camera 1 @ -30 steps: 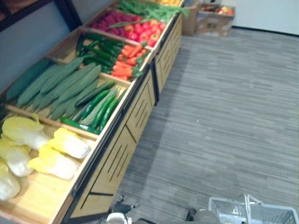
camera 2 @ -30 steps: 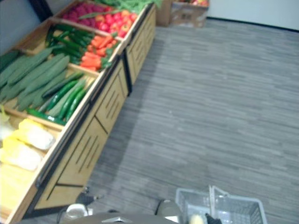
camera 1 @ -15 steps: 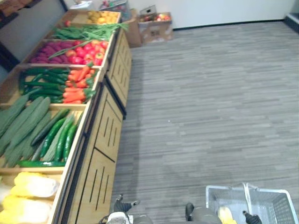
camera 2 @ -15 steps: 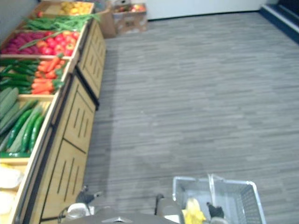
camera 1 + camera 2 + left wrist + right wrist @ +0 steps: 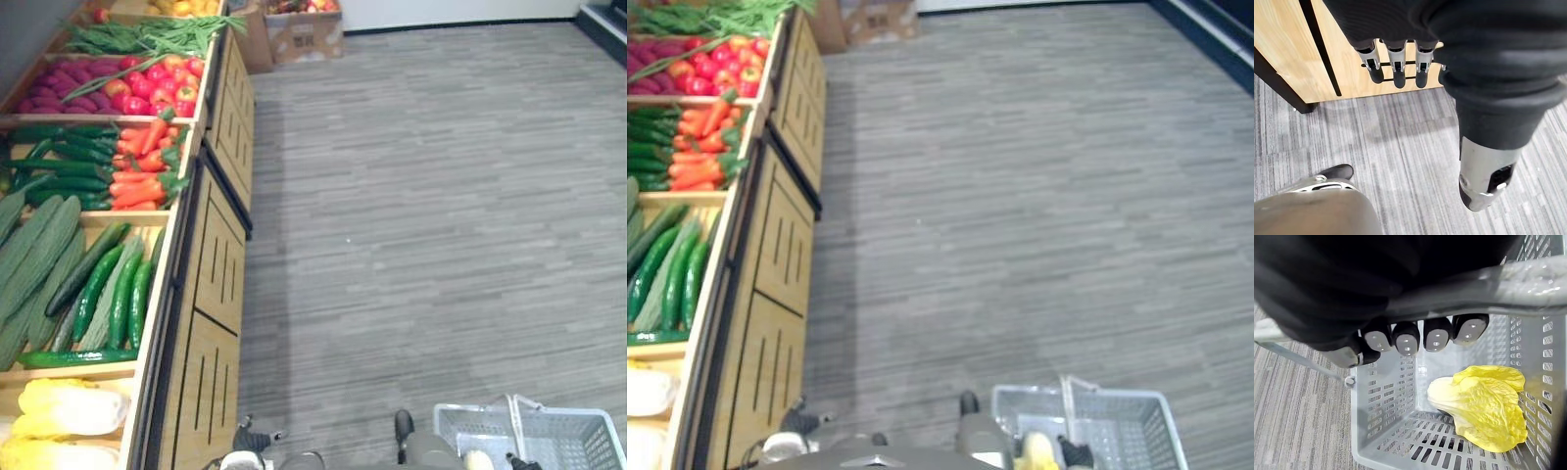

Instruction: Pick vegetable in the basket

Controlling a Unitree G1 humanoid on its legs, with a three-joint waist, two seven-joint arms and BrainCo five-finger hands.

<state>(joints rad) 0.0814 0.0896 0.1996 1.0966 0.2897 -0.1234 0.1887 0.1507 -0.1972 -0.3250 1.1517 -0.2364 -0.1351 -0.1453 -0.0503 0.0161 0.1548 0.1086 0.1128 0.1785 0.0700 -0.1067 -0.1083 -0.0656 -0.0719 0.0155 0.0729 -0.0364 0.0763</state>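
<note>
Grey plastic basket (image 5: pixel 1382 427) hangs at the lower right of the left eye view, above the striped grey floor (image 5: pixel 421 196). The right hand (image 5: pixel 1406 339) has its fingers curled round the basket's handle (image 5: pixel 1528 280), which is a grey bar, so it is clamped on it. Inside the basket, on its perforated bottom, lies one yellow cabbage (image 5: pixel 1480 407), its leaves touching the far wall.

The left hand (image 5: pixel 1396 61) hangs with straight, relaxed fingers that are well apart from the thumb, and it holds nothing. It shows just beside the wooden front of the bench (image 5: pixel 1288 54).

Along the left of the left eye view the bench carries open wooden compartments: more yellow cabbages (image 5: pixel 69 409) at the lower left, then dark green cucumbers (image 5: pixel 110 294), then orange carrots (image 5: pixel 142 171), then red round produce (image 5: pixel 147 83) near the upper left. A cardboard box (image 5: pixel 306 31) stands on the floor at the top, just beyond the end of the bench.
</note>
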